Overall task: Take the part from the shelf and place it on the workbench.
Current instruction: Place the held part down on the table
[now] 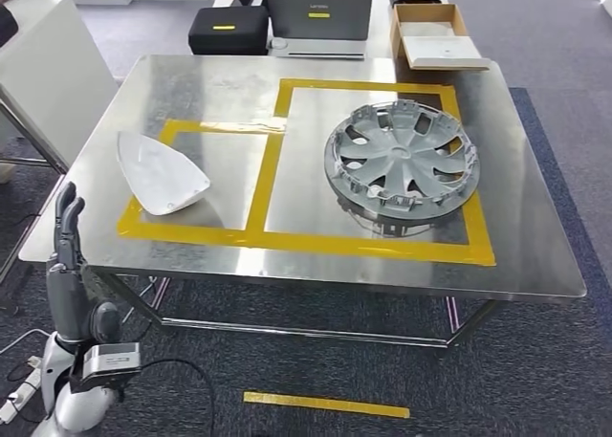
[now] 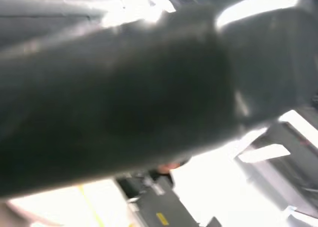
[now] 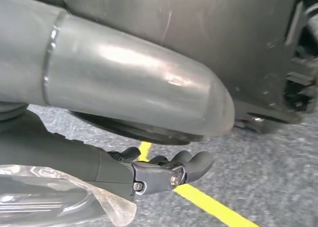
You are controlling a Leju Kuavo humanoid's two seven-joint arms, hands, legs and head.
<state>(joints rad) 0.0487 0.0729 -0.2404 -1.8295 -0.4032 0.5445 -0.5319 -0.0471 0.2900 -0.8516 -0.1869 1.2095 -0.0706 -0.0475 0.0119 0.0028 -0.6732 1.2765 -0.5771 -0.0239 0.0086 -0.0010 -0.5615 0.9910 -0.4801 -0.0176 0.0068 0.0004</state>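
The white part (image 1: 160, 173) is lying on the workbench (image 1: 216, 265) just beyond the left hand (image 1: 66, 229), whose empty fingers are pointing up, while the right hand (image 3: 165, 170) is hanging with loosely curled, empty fingers.

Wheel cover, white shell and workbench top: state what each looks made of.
Wheel cover: likely moulded plastic, matt grey; thin spokes and clip tabs around the rim suggest it.
White shell: probably plastic, smooth and slightly glossy, with a soft highlight along its curve.
Workbench top: sheet metal, brushed and reflective, with blurred reflections; yellow tape marks two boxes.
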